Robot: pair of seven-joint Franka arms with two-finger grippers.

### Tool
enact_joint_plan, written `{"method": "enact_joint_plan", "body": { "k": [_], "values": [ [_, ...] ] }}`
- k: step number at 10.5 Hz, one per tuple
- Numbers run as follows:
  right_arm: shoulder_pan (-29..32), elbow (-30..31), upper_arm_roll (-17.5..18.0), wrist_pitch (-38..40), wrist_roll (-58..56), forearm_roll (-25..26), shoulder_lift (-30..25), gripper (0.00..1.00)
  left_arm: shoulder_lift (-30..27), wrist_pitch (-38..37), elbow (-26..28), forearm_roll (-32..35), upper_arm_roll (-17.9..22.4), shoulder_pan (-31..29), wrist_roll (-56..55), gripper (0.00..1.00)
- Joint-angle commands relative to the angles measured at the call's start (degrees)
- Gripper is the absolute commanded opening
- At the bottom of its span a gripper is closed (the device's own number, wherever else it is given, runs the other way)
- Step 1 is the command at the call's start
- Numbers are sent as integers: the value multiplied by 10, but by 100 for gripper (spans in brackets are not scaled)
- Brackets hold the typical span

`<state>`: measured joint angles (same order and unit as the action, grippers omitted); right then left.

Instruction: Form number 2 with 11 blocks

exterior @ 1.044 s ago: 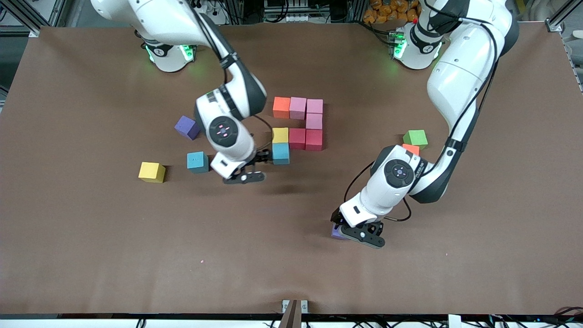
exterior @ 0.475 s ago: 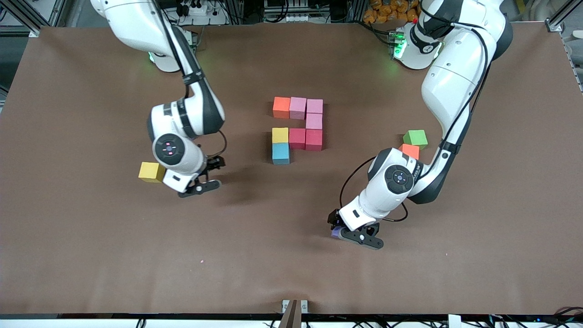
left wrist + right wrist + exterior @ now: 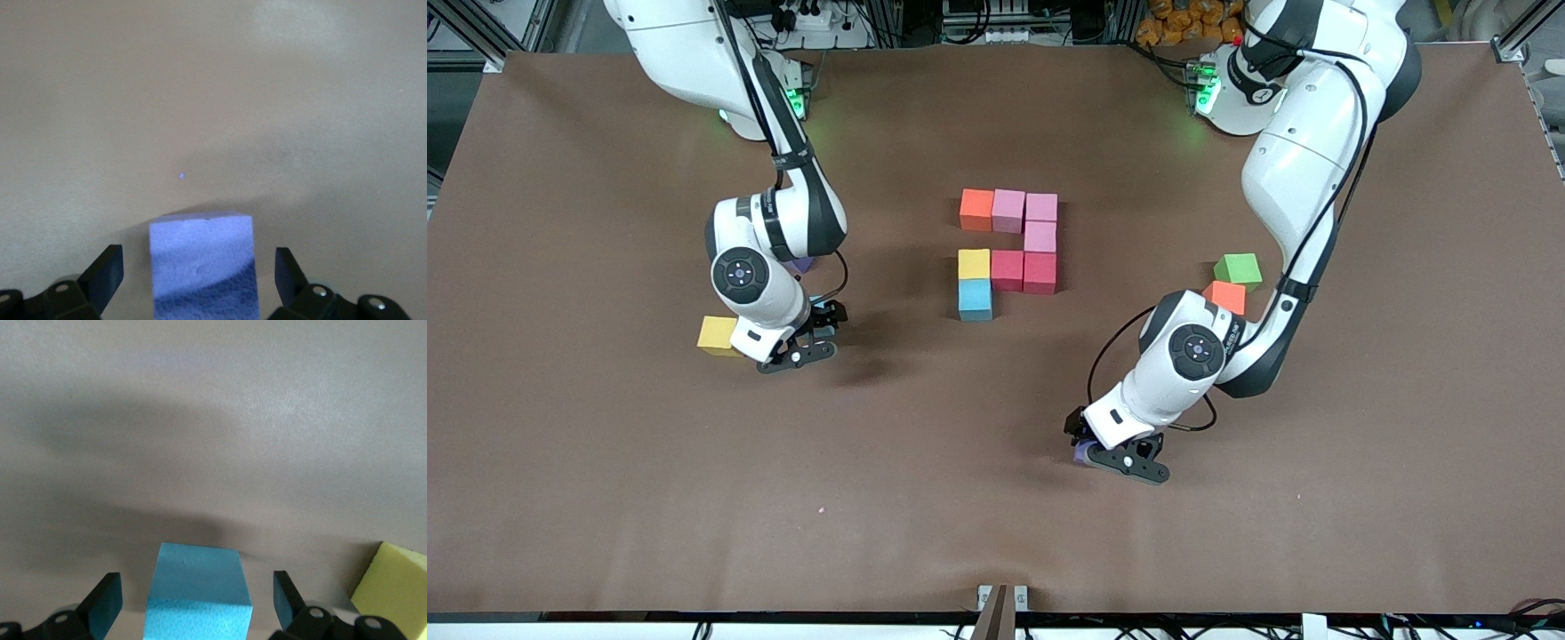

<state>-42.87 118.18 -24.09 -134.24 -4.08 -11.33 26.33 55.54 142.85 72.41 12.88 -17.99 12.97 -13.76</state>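
Eight blocks make up part of the number 2 (image 3: 1008, 249) mid-table: orange, three pink, two red, yellow and blue. My right gripper (image 3: 811, 336) is open and straddles a loose blue block (image 3: 197, 593), with a gap on each side. A yellow block (image 3: 716, 336) sits beside it, and a purple block (image 3: 801, 264) peeks out from under that arm. My left gripper (image 3: 1104, 444) is also open, standing around another purple block (image 3: 201, 263) without touching it. An orange block (image 3: 1227, 296) lies near the left arm.
A green cube (image 3: 1238, 268) touches the orange block toward the left arm's end. Both arms reach low over the brown table (image 3: 925, 498).
My right arm swung away from the number toward its own end of the table and came down over the loose blue block. The left gripper edged slightly around the purple block.
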Motion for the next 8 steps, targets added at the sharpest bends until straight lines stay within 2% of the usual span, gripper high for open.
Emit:
{"method": "enact_joint_plan", "body": {
  "k": [1,2,4,7,8],
  "values": [
    [0,51,3,-40,-4,6,-30,100,10,7,-11,-18,26,27,0,91],
    [0,57,4,-48,-5,3,-30,100,11,7,-9,-18,27,27,0,74],
    [0,66,5,-51,-6,-11,-31,100,12,7,-6,-14,27,27,0,47],
    [0,73,4,-52,-35,-56,-32,100,-1,4,-4,-17,26,31,-22,32],
    [0,73,4,-52,-42,-69,-32,100,-4,0,-4,-16,26,37,-61,32]
  ]
}}
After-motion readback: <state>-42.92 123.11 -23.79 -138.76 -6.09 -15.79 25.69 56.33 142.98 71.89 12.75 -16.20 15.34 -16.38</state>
